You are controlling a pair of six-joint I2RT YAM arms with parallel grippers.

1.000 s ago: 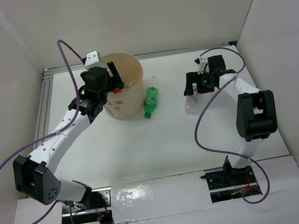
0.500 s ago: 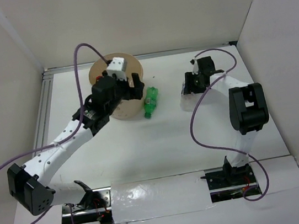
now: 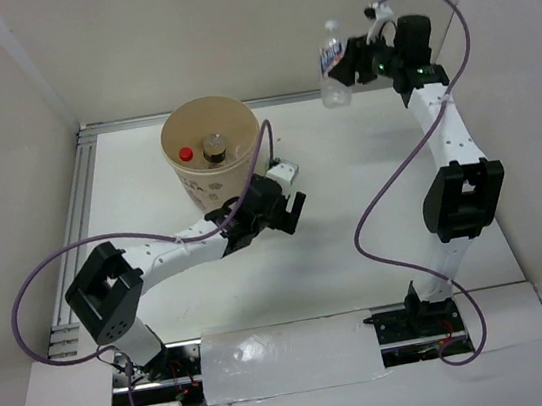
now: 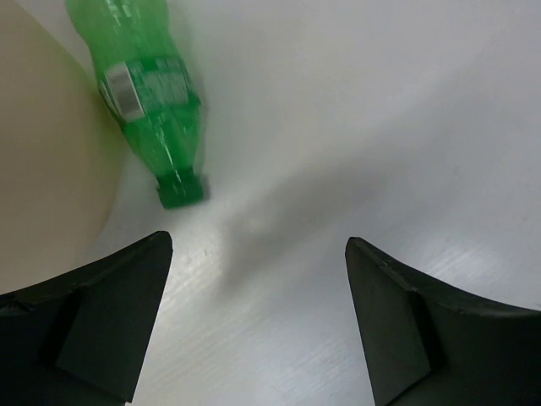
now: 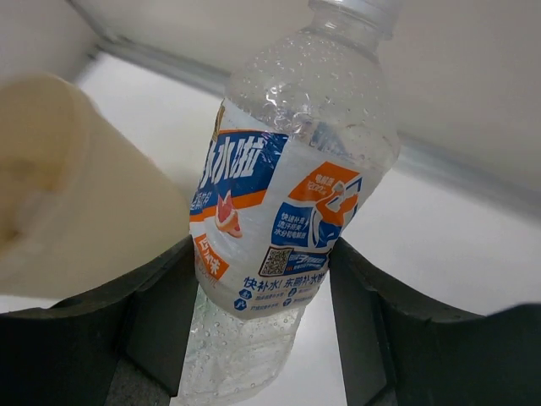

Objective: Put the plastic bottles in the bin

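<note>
While the right tool (image 3: 362, 59) pinches a clear blue-labelled bottle (image 3: 333, 71) high up, well to the right of the bin (image 3: 203, 187), the left tool (image 4: 258, 245) hangs spread over the desk (image 3: 322, 277). The green bottle (image 4: 152, 110) lies just ahead of it, cap end nearest, body beside the bin wall, left of centre. Inside the bin, a red-capped bottle (image 3: 184, 155) and a dark-labelled bottle (image 3: 213, 150) show

The tan round bin (image 3: 200, 188) is stood upright on the tabletop (image 3: 354, 221) with two bottles (image 3: 184, 155) seen inside, a green bottle (image 4: 150, 106) is laid just beside its wall, and a clear bottle (image 5: 283, 211), blue-and-white labelled, is held aloft in the right pincer (image 3: 350, 63).
</note>
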